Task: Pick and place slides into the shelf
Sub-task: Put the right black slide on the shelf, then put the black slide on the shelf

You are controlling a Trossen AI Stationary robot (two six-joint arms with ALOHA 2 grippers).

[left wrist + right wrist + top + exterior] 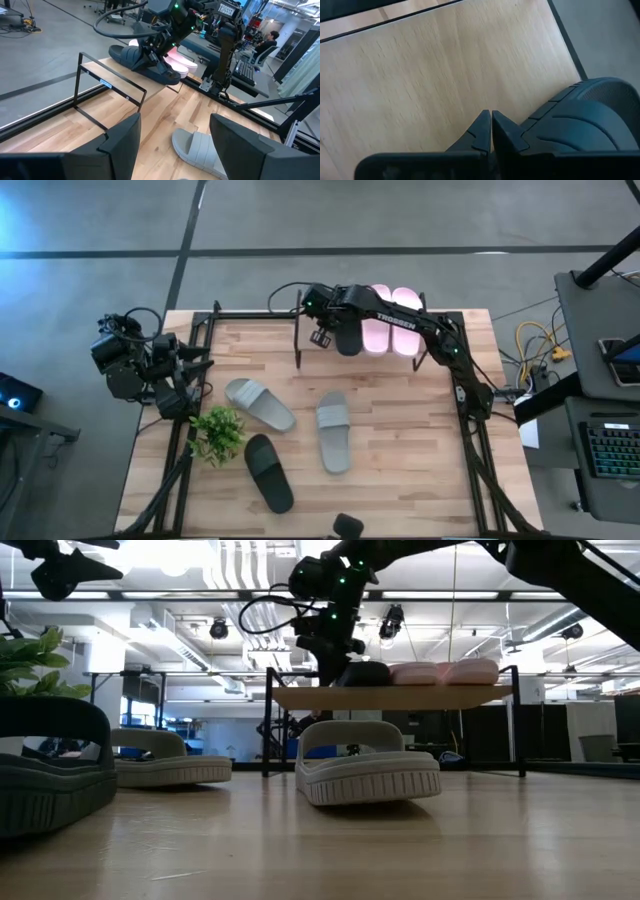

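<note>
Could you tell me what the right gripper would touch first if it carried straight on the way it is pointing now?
Most likely the shelf's wooden top board. The right gripper, shut and empty, points down at bare board, with the black slide just beside its fingers. How far above the board it hangs is unclear.

The shelf [300, 328] top's left half is bare; a black slide [347, 335] and pink slides [392, 322] crowd the right.

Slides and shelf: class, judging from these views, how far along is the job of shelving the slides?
Done: two pink slides lie on the shelf top. In hand: a black slide sits beside them, with the right pincer shut next to it, not gripping. Left: two grey slides and one black slide lie on the table. The left pincer waits open at the table's left edge.
</note>
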